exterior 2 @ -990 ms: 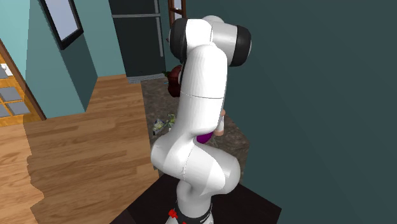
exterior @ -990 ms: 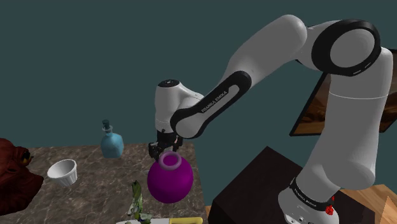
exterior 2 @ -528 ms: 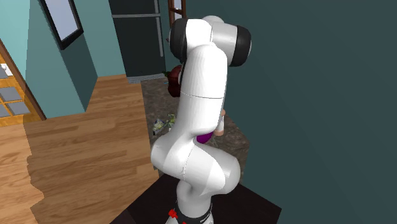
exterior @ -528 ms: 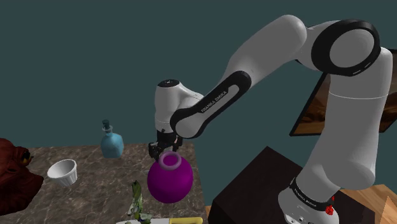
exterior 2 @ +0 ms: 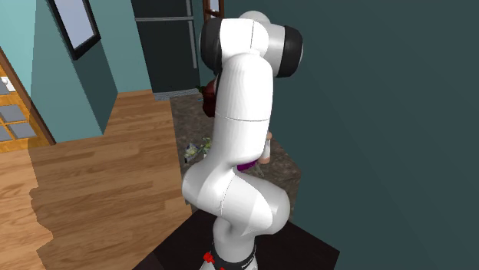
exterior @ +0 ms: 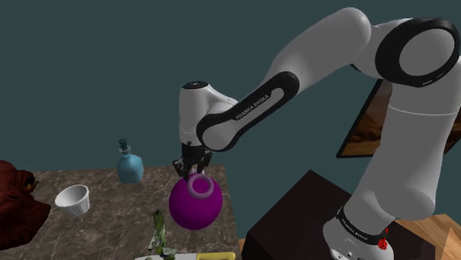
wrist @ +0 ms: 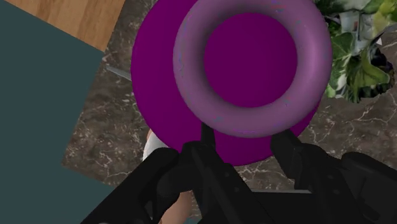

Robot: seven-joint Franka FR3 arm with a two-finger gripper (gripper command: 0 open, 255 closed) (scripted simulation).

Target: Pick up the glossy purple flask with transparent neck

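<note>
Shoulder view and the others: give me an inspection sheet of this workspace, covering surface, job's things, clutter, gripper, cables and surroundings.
Surface: dark marbled tabletop.
Job's things: purple flask, tilted, its paler ring-shaped rim turned towards the shoulder camera.
Clutter: blue bottle, white ribbed cup, red-brown figure, leafy sprig, yellow-handled tool at the near edge.
Gripper: the gripper is shut on the flask's rim.
Cables: nothing seen.
Surroundings: teal wall, wooden floor, dark stand.

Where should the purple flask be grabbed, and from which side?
The flask's rim, from above: below it the flask bulges too wide for the gripper, while the rim's ring is thin enough to pinch. The gripper clasps it there.
</note>
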